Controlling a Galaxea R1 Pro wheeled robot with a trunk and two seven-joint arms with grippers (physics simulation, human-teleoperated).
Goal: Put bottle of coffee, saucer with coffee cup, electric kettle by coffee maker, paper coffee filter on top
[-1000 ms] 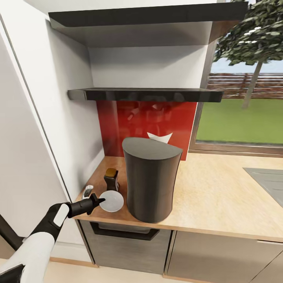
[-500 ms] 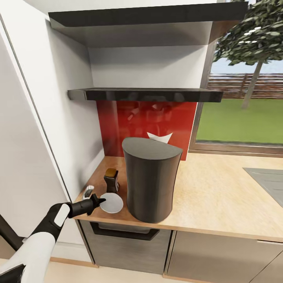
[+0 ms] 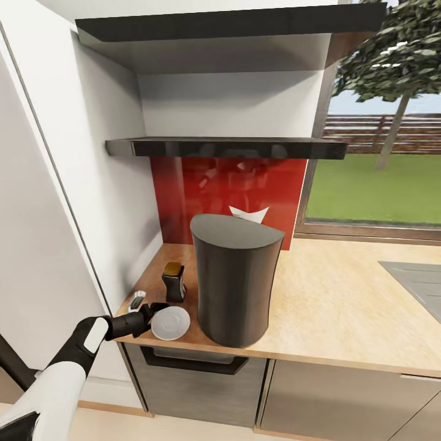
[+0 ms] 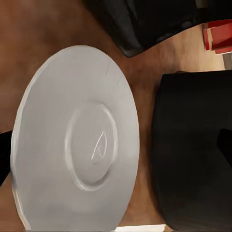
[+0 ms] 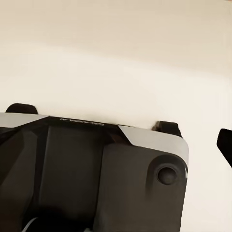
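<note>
The white saucer (image 3: 171, 323) lies flat on the kitchen countertop (image 3: 343, 306), at the front left beside the tall dark grey coffee maker (image 3: 236, 282). My left gripper (image 3: 150, 308) is open at the saucer's left rim and holds nothing. The left wrist view looks down on the saucer (image 4: 77, 145), with the coffee maker (image 4: 188, 159) close beside it. The bottle of coffee (image 3: 174, 282), dark with a golden-brown cap, stands on the counter just behind the saucer. A white pointed shape (image 3: 248, 214) shows at the coffee maker's back rim. One dark fingertip (image 5: 225, 145) of my right gripper shows against a cream floor.
Two glossy black kitchen shelf boards (image 3: 226, 147) hang above the counter, in front of a red backsplash (image 3: 184, 202). A white wall panel (image 3: 73, 214) closes the left side. A grey inset (image 3: 416, 282) sits in the counter at the right, under a window.
The saucer, held tilted at my left fingertips before, now lies flat on the counter a little lower and to the left. The left fingers have spread apart.
</note>
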